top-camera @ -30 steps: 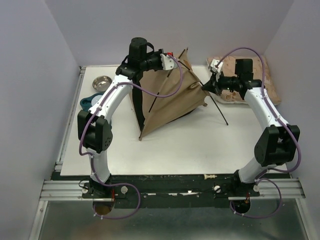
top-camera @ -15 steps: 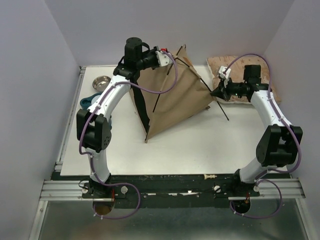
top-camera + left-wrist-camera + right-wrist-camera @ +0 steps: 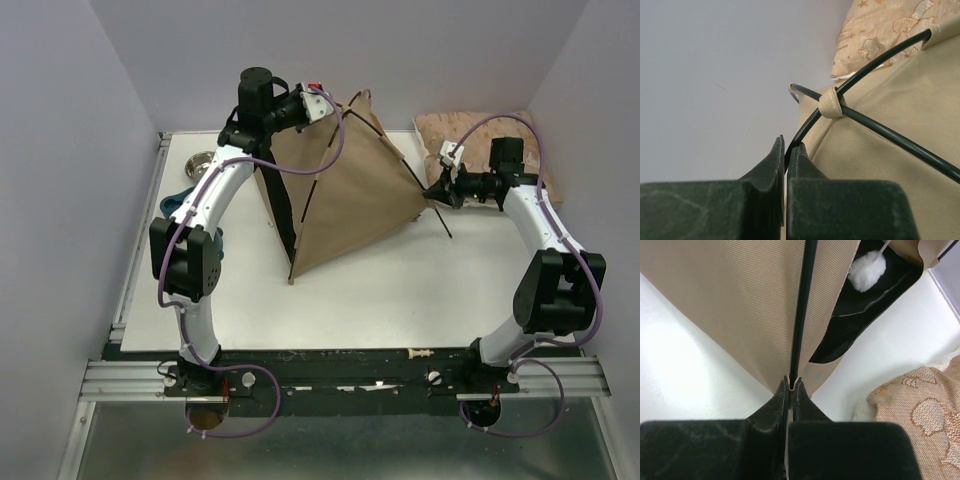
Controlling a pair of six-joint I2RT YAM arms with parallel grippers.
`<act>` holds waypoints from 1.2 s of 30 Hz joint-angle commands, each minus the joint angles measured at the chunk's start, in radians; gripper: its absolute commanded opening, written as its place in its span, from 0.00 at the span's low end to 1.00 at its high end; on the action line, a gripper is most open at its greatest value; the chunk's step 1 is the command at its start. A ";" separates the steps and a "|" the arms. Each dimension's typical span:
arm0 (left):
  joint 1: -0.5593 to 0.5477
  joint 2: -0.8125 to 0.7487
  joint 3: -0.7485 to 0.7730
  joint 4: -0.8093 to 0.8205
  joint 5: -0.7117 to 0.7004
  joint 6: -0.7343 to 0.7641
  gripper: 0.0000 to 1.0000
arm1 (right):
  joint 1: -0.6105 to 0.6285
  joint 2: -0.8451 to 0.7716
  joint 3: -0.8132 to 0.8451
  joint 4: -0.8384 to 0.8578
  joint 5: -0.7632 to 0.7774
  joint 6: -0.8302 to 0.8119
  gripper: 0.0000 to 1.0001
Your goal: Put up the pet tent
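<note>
So the pet tent [image 3: 340,190] is sitting toward the back middle of the white table [image 3: 400,300], half popped up, with the patterned cushion [image 3: 480,135] right behind its right corner.

The left gripper [image 3: 786,152] is pinched fully closed on the peak pole [image 3: 867,70], just below where two poles cross under a little fabric loop [image 3: 830,104]. The right gripper [image 3: 791,385] is closed tight on the corner pole [image 3: 801,305] at the tent's lower right edge. The white pom-pom [image 3: 867,271] is dangling inside against the black base. Can't really tell if that's one pole or two.

Looks like the spreading-out stage to me, maybe halfway.

My tips:
- Both grips are right at the fingertips on a skinny rod, so go slow or it'll slip out.
- Hold the peak high and steady.
- Ease the right corner outward and down until the base lies flat.
- Don't drag it into the cushion.
</note>
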 commanded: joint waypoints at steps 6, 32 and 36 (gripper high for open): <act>0.182 -0.003 0.183 0.024 -0.153 -0.176 0.21 | -0.086 -0.040 -0.072 -0.307 0.069 0.066 0.01; -0.398 -0.681 -0.741 -0.050 -0.040 -0.946 0.71 | 0.084 -0.442 -0.251 0.351 -0.142 1.181 0.01; -0.476 -0.651 -0.811 0.146 -0.075 -1.084 0.71 | 0.167 -0.515 -0.299 0.501 -0.048 1.368 0.01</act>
